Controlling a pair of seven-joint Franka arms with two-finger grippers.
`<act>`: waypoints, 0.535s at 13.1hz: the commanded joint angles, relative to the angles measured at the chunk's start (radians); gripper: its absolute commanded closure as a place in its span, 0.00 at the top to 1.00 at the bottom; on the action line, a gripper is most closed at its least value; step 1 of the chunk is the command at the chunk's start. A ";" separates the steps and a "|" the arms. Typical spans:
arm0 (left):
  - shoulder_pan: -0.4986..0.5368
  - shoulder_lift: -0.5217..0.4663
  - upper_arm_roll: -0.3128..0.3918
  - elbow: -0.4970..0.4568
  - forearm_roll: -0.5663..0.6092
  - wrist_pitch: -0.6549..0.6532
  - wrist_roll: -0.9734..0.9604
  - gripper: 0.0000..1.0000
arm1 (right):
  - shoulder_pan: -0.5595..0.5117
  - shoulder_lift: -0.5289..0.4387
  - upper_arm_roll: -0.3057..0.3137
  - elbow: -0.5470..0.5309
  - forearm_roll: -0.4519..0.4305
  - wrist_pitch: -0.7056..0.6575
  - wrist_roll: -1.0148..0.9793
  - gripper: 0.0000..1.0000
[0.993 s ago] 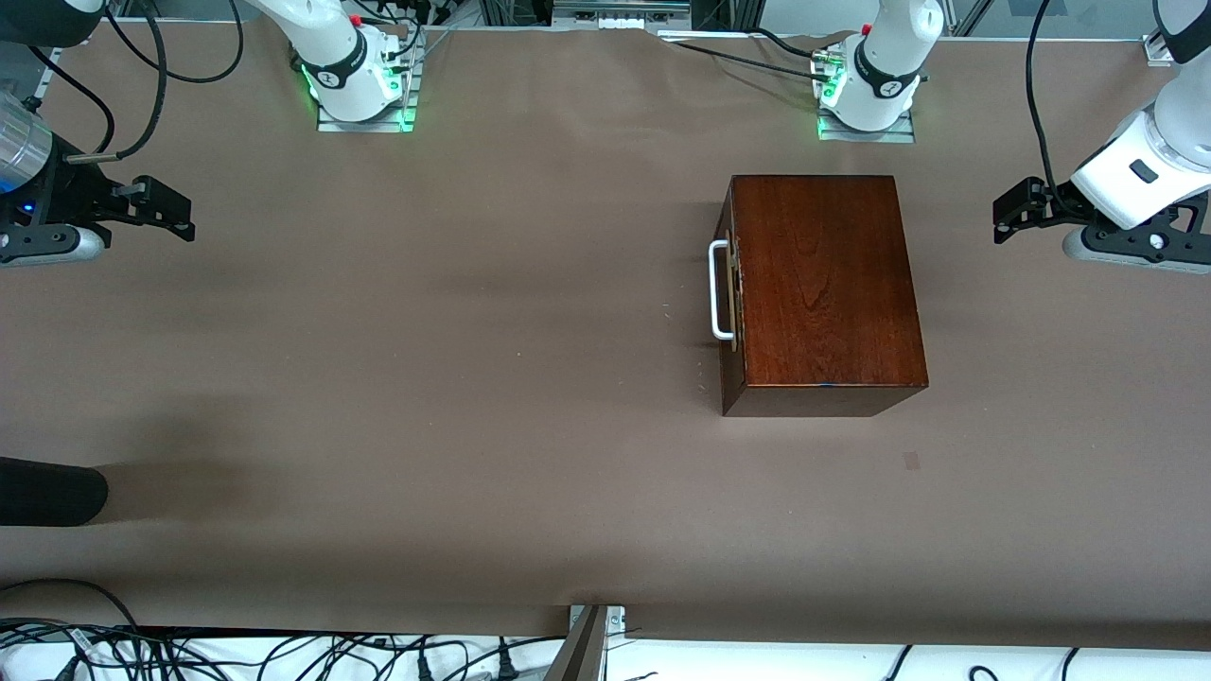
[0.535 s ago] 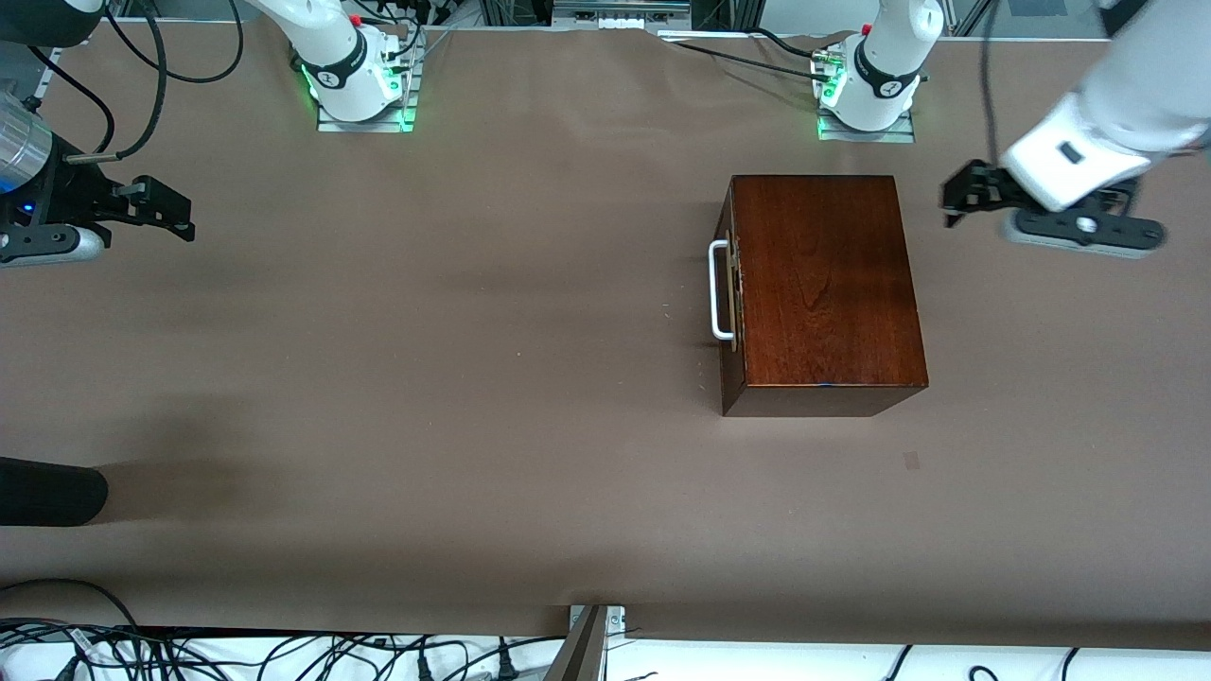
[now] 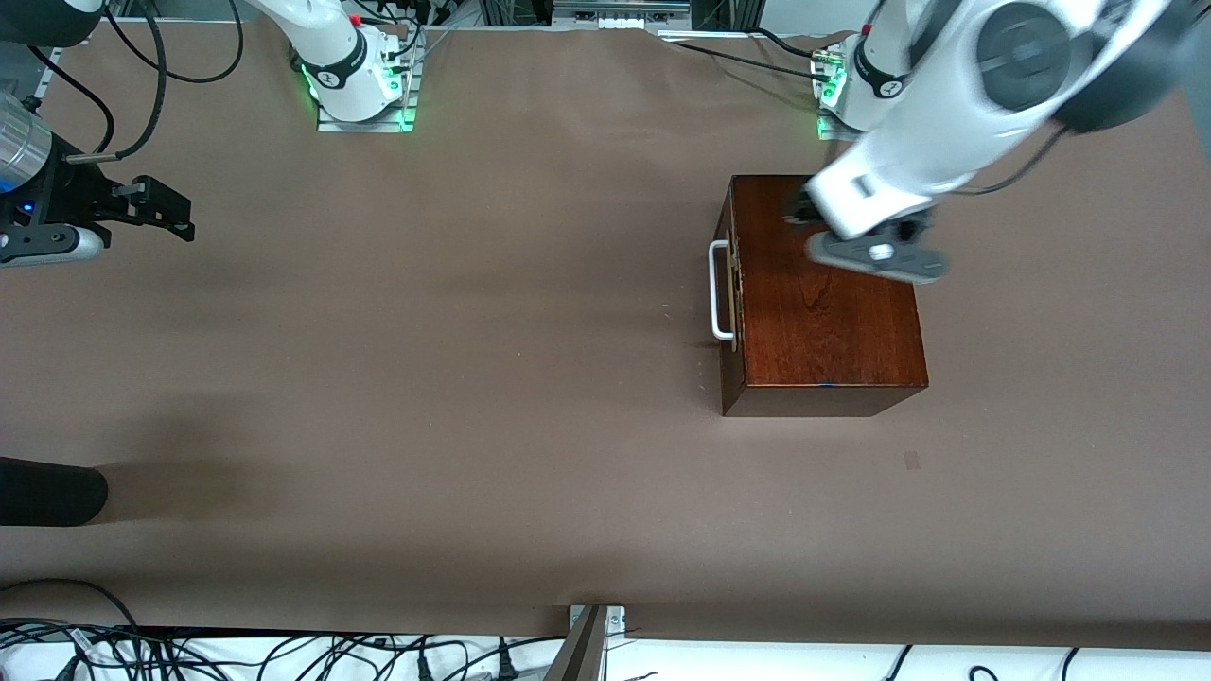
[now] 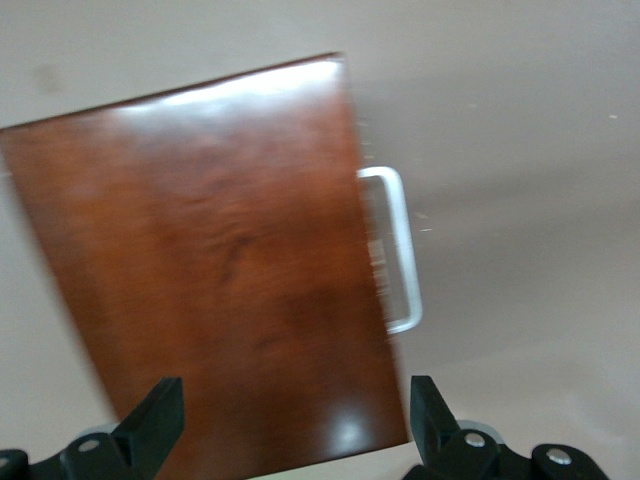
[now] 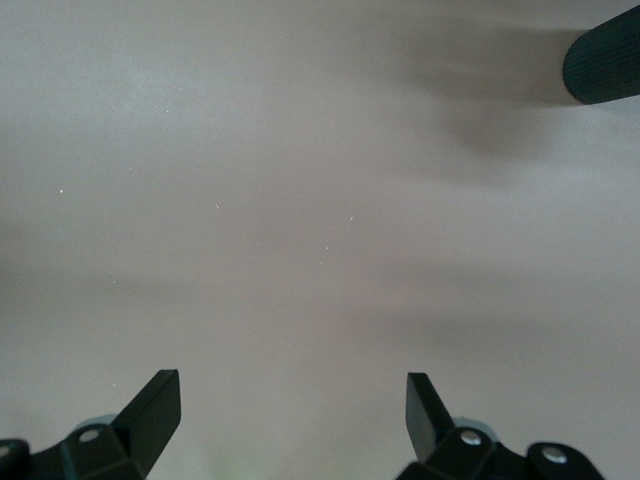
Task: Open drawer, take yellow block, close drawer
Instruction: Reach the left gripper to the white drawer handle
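Note:
The drawer is shut in the dark reddish-brown wooden box [image 3: 833, 322]. Its white bar handle [image 3: 721, 288] faces the right arm's end of the table. The yellow block is hidden. My left gripper [image 3: 798, 210] is open and empty, up in the air over the box top, on the part toward the arm bases. In the left wrist view the box [image 4: 220, 270] and handle [image 4: 400, 250] show past the open left gripper [image 4: 297, 410]. My right gripper [image 3: 180, 216] waits open and empty at its end of the table, over bare cloth in its wrist view [image 5: 290, 410].
A black rounded object [image 3: 47, 492] pokes in at the right arm's end, nearer the front camera, and also shows in the right wrist view [image 5: 605, 65]. Brown cloth [image 3: 473, 378] covers the table. Cables hang along the edge nearest the front camera.
My left arm has swung in from its end of the table to over the box top. The box, the handle and my right arm have not moved.

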 commanded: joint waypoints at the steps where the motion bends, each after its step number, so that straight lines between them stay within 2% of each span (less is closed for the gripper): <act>1: -0.111 0.185 0.004 0.178 0.048 -0.018 -0.058 1.00 | -0.003 0.001 0.000 0.013 0.015 -0.006 0.003 1.00; 5: -0.201 0.289 0.002 0.167 0.204 0.123 -0.158 1.00 | -0.004 0.002 0.000 0.013 0.015 -0.002 0.001 1.00; 7: -0.234 0.332 0.005 0.160 0.212 0.158 -0.233 1.00 | -0.006 0.002 0.000 0.013 0.015 -0.002 0.003 1.00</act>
